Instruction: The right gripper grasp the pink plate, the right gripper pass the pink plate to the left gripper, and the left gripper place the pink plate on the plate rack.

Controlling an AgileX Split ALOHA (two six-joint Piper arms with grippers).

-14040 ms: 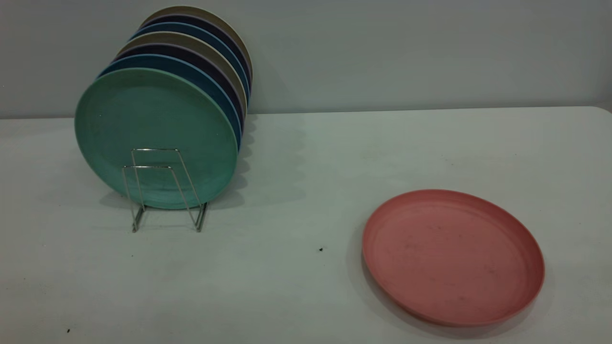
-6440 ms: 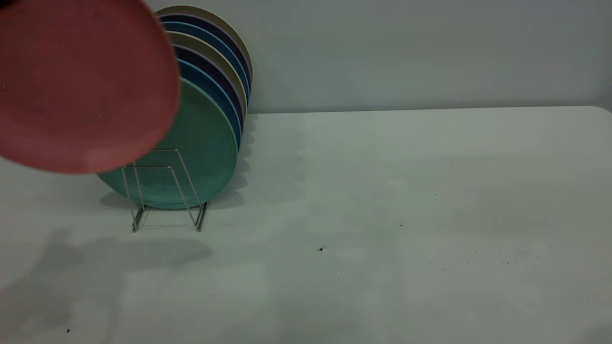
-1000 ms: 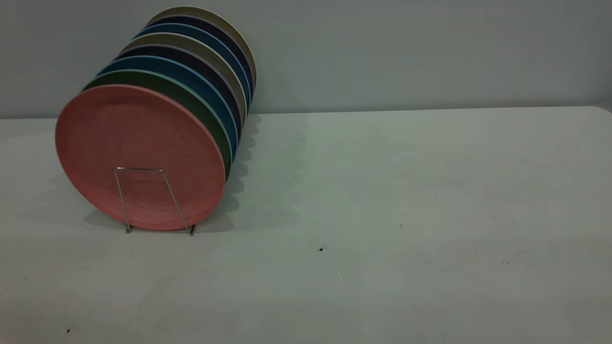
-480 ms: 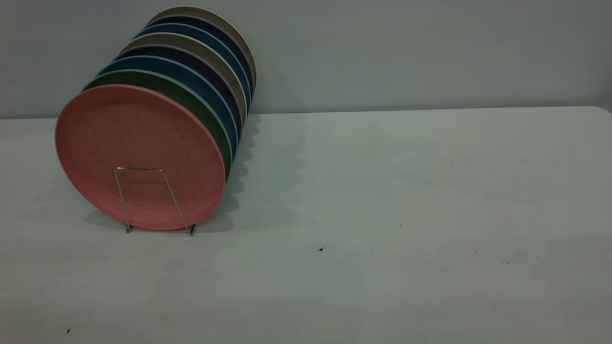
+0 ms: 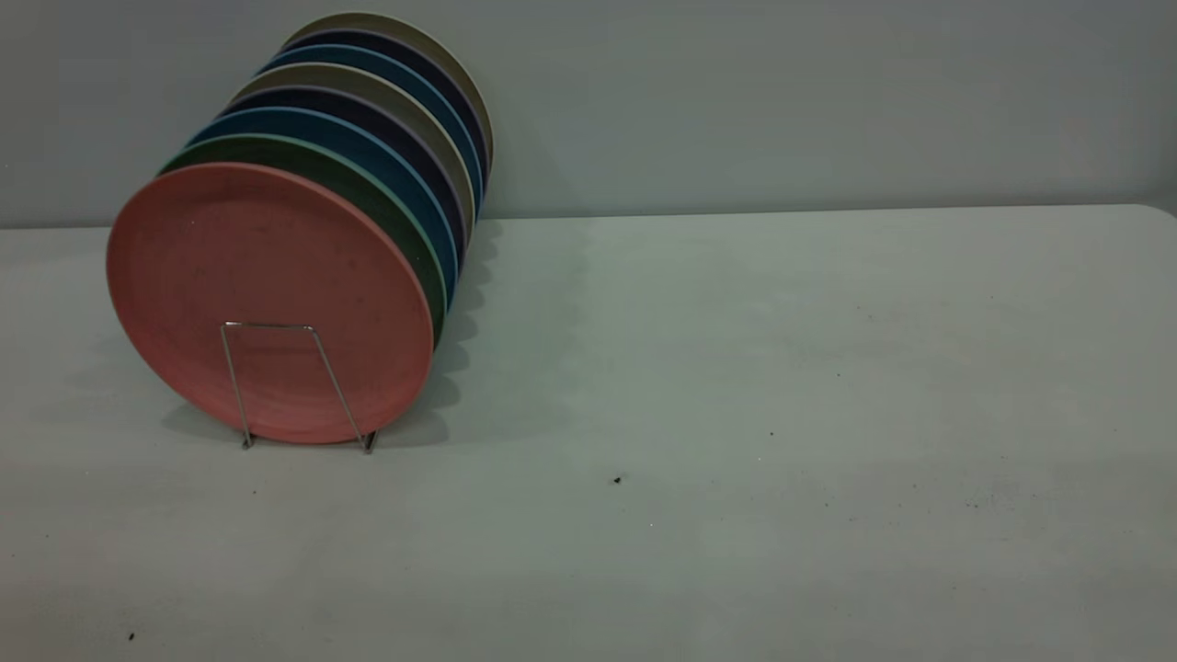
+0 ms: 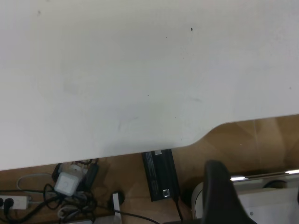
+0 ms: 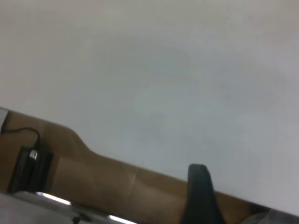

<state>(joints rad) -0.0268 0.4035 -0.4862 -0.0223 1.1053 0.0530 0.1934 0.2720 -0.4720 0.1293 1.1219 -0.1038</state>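
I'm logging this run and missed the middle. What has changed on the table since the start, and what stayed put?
The pink plate left its flat spot on the right side of the table, was carried overhead to the left, and now stands on edge in the front slot of the plate rack, released, covering the green plate. No arm shows in the exterior view. The other racked plates stayed in order.

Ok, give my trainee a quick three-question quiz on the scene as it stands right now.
1. True or false: the pink plate stands upright on the plate rack.
2. Which plate sits directly behind it? A) green B) white C) yellow
3. Fill in: in the exterior view, neither arm is ____.

Key:
1. True; it is the frontmost plate, behind the front wire loop.
2. A, the green plate.
3. Visible; the table holds only the rack and its plates.
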